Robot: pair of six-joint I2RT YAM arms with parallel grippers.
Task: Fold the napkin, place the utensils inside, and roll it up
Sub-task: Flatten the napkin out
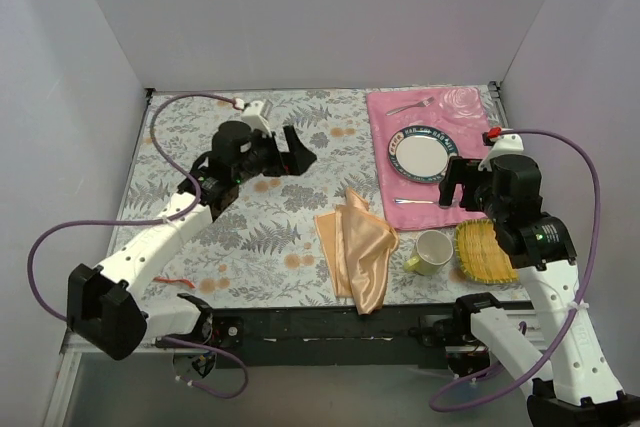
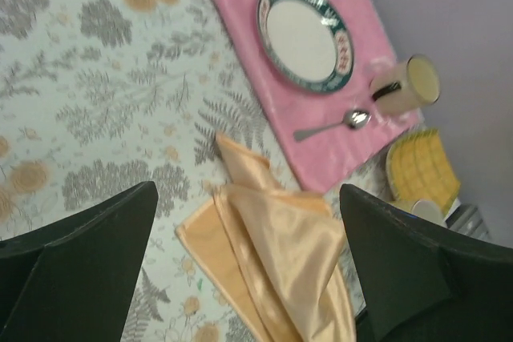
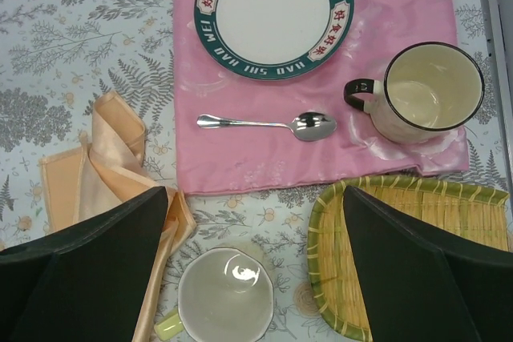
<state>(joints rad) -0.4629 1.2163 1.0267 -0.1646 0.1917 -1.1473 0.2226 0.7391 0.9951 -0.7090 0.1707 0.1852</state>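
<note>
The peach-orange napkin (image 1: 358, 247) lies crumpled and loosely folded on the floral tablecloth near the front; it also shows in the left wrist view (image 2: 272, 246) and the right wrist view (image 3: 104, 158). The fork (image 1: 410, 105) lies on the pink placemat behind the plate. The spoon (image 1: 415, 201) lies on the placemat in front of the plate, also in the wrist views (image 3: 268, 124) (image 2: 333, 126). My left gripper (image 1: 288, 155) (image 2: 248, 188) is open and empty, raised well behind the napkin. My right gripper (image 1: 465, 187) (image 3: 255, 190) is open and empty, raised beside the spoon.
A green-rimmed plate (image 1: 420, 152) sits on the pink placemat (image 1: 470, 107). A cream dark-rimmed mug (image 3: 425, 94) stands at its right corner. A pale green mug (image 1: 432, 252) and a yellow woven tray (image 1: 483, 250) stand right of the napkin. A small red object (image 1: 172, 282) lies front left.
</note>
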